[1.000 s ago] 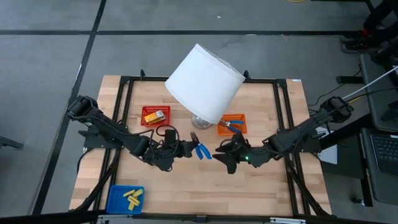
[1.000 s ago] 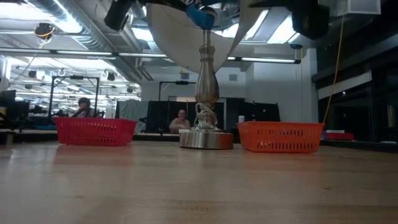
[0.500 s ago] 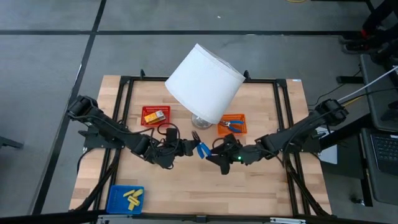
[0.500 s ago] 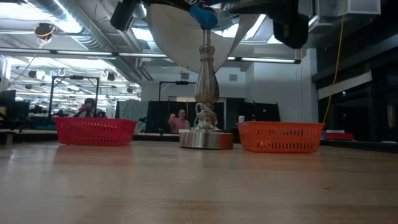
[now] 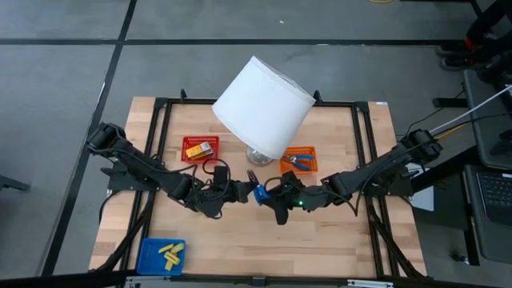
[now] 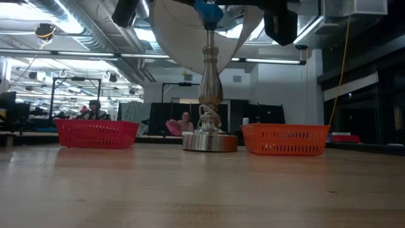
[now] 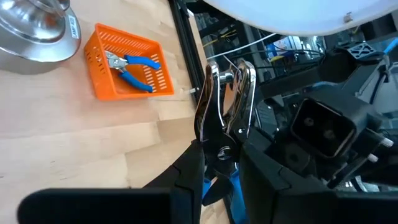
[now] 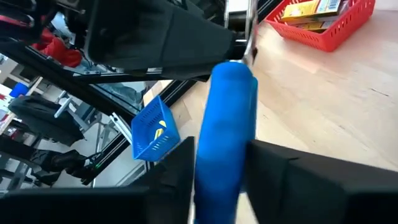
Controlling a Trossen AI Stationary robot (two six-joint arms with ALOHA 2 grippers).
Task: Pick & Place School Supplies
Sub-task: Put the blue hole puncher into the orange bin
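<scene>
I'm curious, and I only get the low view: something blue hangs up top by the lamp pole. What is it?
Observer: Blue-handled pliers, held in the air by the left gripper, its jaws shut on the metal part.
Operator: And the other arm?
Observer: The right gripper is at the pliers' blue handle, above the table's middle.
Operator: Anything inside the orange basket?
Observer: Yes, the orange basket holds a second pair of blue-handled pliers.

Beyond my wooden tabletop, set on a grey concrete floor, an open workshop stretches under exposed ceiling ducts and strip lights, with two people seated at distant desks and dark windows to one side.
</scene>
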